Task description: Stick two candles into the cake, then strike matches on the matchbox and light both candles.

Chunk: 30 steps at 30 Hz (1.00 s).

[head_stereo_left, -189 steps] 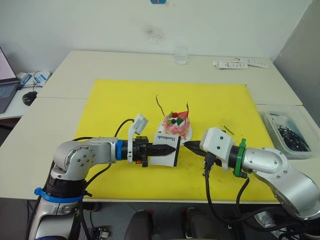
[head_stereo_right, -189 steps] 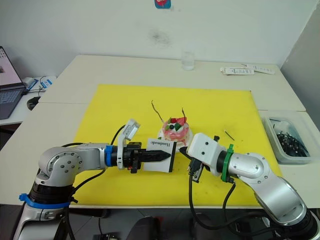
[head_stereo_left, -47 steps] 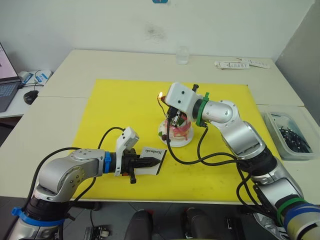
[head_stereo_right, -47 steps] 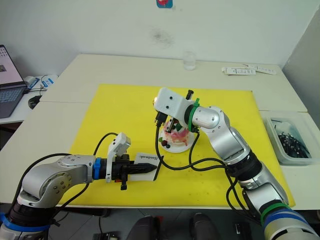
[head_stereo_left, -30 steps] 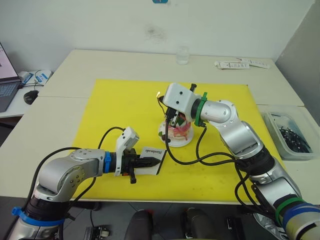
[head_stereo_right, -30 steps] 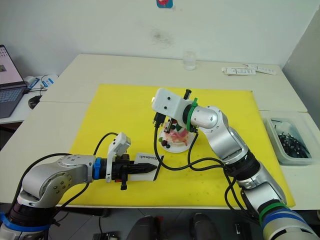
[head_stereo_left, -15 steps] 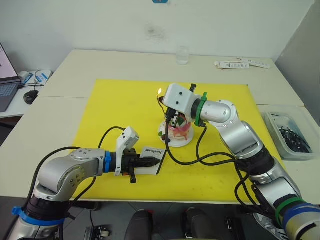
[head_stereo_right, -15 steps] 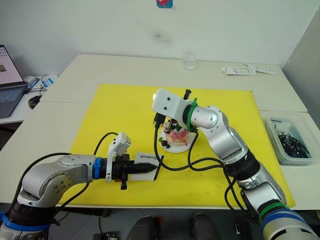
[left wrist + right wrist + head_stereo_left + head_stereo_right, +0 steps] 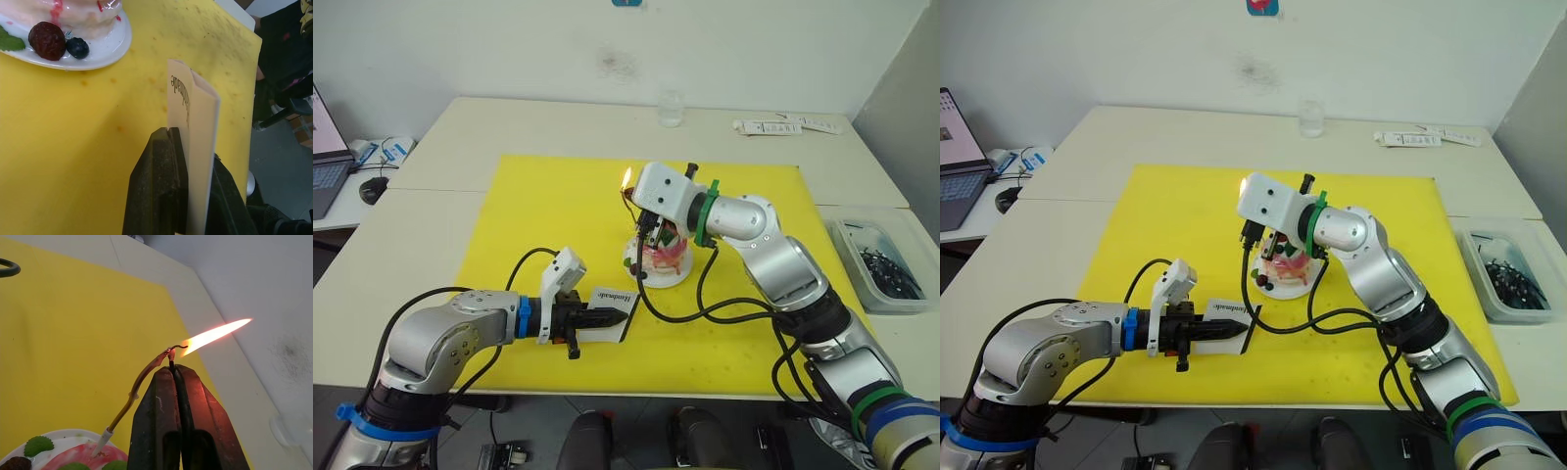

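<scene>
Over the yellow mat [image 9: 548, 211] in the left eye view, the right pincer [image 9: 649, 221] hung just above the cake [image 9: 658, 257], and a small flame [image 9: 626, 179] burned at the tip of a candle [image 9: 628, 201] standing in the cake's left side. Nearer the robot, the left pincer [image 9: 597, 318] held the matchbox [image 9: 616, 305] on edge, well clear of the cake.

In the left wrist view, that pincer was clamped on the matchbox [image 9: 190, 142], one black finger [image 9: 156, 186] flat on each broad face, with the cake's plate [image 9: 105, 46] beyond it on the mat. The box looked light and thin-walled, so a firm hold low on the faces suited it better than a hard squeeze.

In the right wrist view, the right pincer [image 9: 175, 377] was closed tight on a match [image 9: 171, 366] burning at the candle's tip [image 9: 168, 352]. The candle [image 9: 142, 379] looked very thin, bendy and easily snapped. The match, I judged, was brittle and burning toward the fingers, so it wanted holding by its far end.
</scene>
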Each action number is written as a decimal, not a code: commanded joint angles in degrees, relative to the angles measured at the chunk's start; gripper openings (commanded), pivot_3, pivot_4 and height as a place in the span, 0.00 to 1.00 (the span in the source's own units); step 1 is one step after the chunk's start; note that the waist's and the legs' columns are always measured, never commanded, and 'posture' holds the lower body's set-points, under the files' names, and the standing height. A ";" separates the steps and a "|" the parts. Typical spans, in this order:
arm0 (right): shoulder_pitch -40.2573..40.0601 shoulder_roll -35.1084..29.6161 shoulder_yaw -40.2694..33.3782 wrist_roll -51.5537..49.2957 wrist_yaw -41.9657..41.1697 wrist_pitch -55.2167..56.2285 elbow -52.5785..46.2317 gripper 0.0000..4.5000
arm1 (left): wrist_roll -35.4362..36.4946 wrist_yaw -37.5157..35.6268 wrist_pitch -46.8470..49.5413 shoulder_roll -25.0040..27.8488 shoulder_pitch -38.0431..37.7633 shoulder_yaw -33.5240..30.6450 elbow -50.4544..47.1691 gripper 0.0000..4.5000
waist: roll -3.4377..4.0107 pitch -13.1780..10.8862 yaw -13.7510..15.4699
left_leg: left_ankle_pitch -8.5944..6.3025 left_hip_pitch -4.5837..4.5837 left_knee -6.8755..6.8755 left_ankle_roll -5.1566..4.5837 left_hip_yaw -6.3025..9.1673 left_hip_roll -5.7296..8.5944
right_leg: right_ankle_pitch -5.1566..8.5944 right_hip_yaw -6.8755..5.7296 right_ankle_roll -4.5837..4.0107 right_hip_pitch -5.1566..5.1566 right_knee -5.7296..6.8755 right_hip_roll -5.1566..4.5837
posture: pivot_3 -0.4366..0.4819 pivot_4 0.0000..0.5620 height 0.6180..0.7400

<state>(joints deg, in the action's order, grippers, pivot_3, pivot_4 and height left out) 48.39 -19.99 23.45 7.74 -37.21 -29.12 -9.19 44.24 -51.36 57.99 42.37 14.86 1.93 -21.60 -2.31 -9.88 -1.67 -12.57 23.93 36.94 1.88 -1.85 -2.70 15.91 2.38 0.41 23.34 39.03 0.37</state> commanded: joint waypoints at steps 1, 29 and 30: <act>1.29 1.11 -3.80 -0.86 1.41 -0.50 -1.94 0.01 | 1.05 -1.18 -0.49 -0.25 0.45 0.44 -1.51 0.00 | 0.00 0.00 0.00 | 0.00 0.00 0.00 0.00 0.00 0.00 | 0.00 0.00 0.00 0.00 0.00 0.00 | 0.48 0.27 1.00; -6.25 -12.85 -38.68 -10.66 10.67 -27.05 -18.22 0.01 | 4.11 -1.40 1.35 -4.08 1.17 2.49 -3.24 0.00 | 0.05 -0.03 0.72 | 0.00 0.09 -0.02 0.00 -0.03 0.23 | 0.00 -0.03 0.00 -0.01 -0.06 -0.31 | 0.48 0.27 1.00; -9.15 -15.22 -40.59 -10.18 10.68 -27.46 -18.87 0.01 | 4.42 -1.15 1.58 -4.47 1.42 2.71 -3.35 0.00 | 0.06 -0.04 0.67 | 0.00 0.09 -0.02 -0.01 -0.04 0.23 | 0.00 -0.01 0.01 -0.01 -0.06 -0.31 | 0.48 0.27 1.00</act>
<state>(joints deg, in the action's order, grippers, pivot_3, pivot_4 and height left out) 40.18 -32.94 -13.19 -3.28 -27.12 -55.80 -24.72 47.22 -52.10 59.54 38.21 15.67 4.71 -22.69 -2.25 -9.92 -1.00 -12.58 24.02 36.91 1.87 -1.89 -2.47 15.92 2.37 0.43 23.33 38.97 0.08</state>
